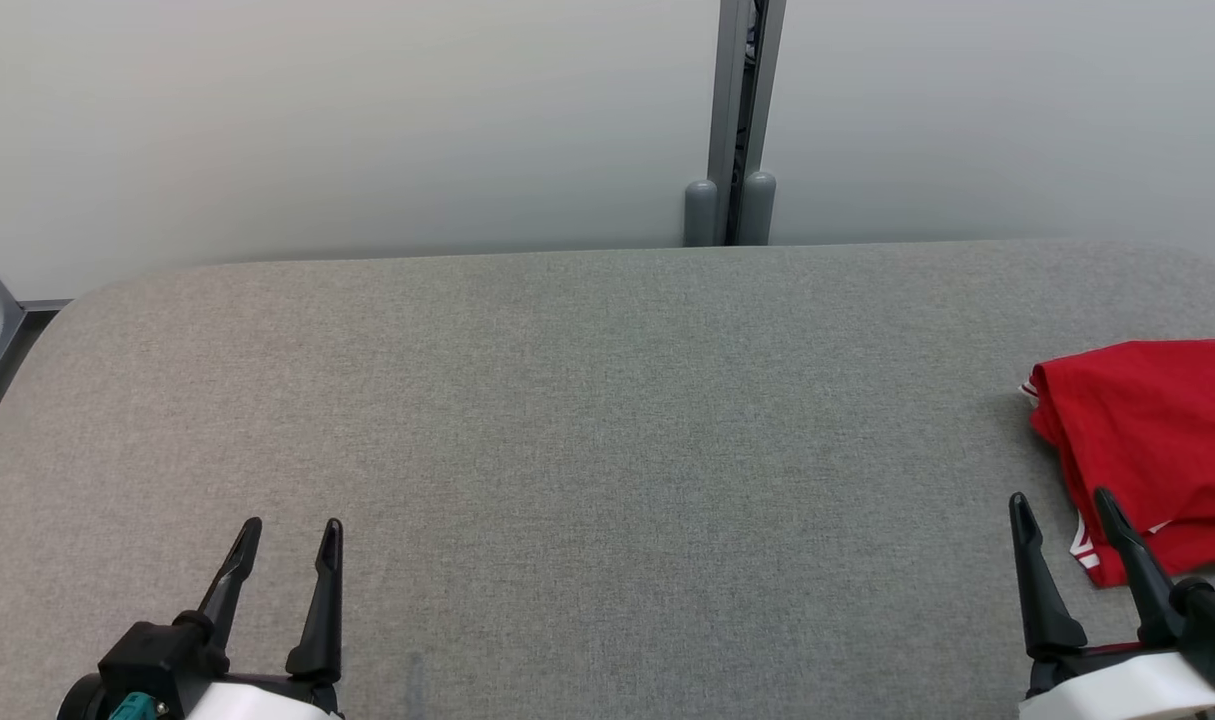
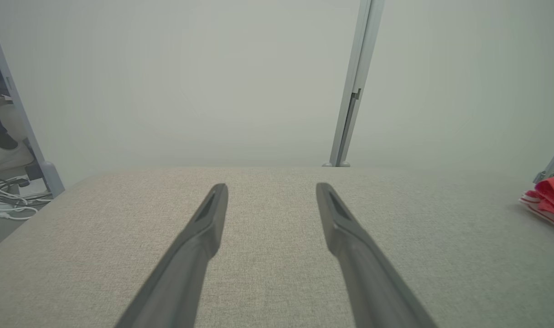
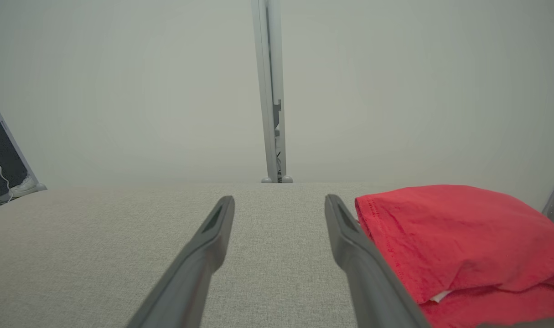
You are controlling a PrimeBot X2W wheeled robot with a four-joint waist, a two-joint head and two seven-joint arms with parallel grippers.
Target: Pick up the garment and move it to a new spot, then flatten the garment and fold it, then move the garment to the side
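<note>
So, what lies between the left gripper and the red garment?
Bare grey table in the head view, up to the right gripper beside the garment.

My right end effector point(image 3: 280, 198) has its two dark fingers spread wide over the grey fabric surface point(image 3: 99, 246). The folded red garment point(image 3: 459, 237) lies right beside the finger on this view's right; I can't tell whether they touch. Behind stands a pale wall point(image 3: 121, 91) with a grey post point(image 3: 271, 91).

Head camera high, wrist cameras low; shared table point(image 1: 567, 450), garment point(image 1: 1157, 430)
</note>
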